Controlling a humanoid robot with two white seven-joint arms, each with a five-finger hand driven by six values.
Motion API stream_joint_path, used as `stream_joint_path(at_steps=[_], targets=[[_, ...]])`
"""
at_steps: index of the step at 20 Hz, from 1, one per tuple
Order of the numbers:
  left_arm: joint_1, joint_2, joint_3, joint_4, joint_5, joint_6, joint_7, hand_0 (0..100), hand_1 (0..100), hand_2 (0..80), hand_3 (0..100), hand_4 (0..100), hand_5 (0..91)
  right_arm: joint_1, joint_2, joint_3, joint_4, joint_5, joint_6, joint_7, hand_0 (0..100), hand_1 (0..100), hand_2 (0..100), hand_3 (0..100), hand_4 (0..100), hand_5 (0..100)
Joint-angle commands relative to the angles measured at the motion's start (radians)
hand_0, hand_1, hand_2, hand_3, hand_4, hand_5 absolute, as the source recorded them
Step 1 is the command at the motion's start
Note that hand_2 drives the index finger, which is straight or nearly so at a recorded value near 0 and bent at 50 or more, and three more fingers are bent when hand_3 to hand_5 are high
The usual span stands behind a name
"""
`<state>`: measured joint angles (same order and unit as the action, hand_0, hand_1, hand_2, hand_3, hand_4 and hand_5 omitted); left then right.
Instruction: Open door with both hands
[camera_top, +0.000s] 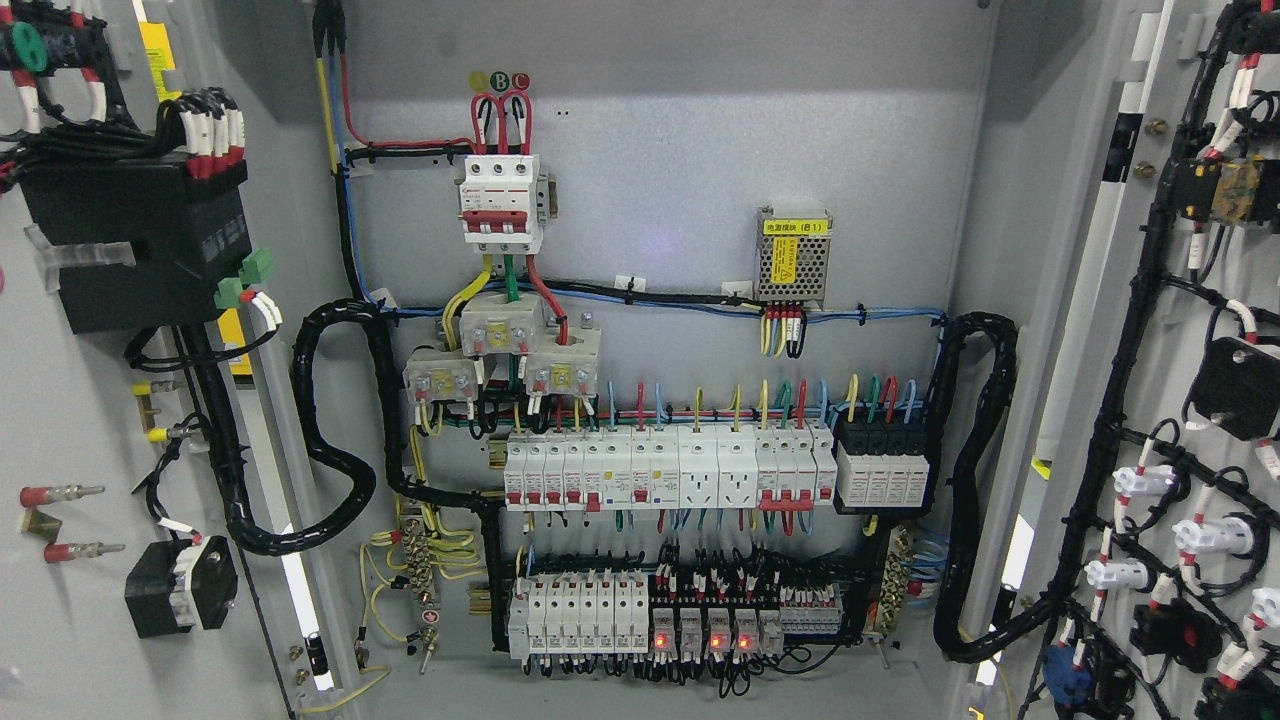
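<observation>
Both cabinet doors are standing swung wide open: the left door (90, 400) and the right door (1180, 400) are each running off the frame's edges, showing wired inner faces. Neither robot hand is appearing anywhere, so finger state cannot be told. Between them, the breaker rows (660, 470) are showing; their small labels are probably unreadable.
</observation>
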<state>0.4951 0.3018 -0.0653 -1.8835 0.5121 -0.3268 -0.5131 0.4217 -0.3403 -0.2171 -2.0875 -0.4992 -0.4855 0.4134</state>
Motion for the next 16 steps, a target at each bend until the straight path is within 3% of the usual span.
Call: stream_joint_path(at_steps=[1,10,16], targets=[[-0.001,0.010,0.128,-0.177,0.016,-0.017,-0.005,0,0,0.0,2,0,0.0,-0.024,-0.055,-0.059,-0.005,-0.005,0.002,-0.001,23,0,0,0,0,0],[-0.009,0.022,0.255,-0.180,0.127,-0.017,-0.011,0,0,0.0,1,0,0.0,-0.023,-0.052,-0.076,-0.003,-0.091,0.047,-0.001,23,0,0,0,0,0],[-0.006,0.019,0.283,-0.190,0.183,-0.017,-0.087,0,0,0.0,1,0,0.0,-0.020,-0.046,-0.090,-0.002,-0.104,0.047,0.001,23,0,0,0,0,0]])
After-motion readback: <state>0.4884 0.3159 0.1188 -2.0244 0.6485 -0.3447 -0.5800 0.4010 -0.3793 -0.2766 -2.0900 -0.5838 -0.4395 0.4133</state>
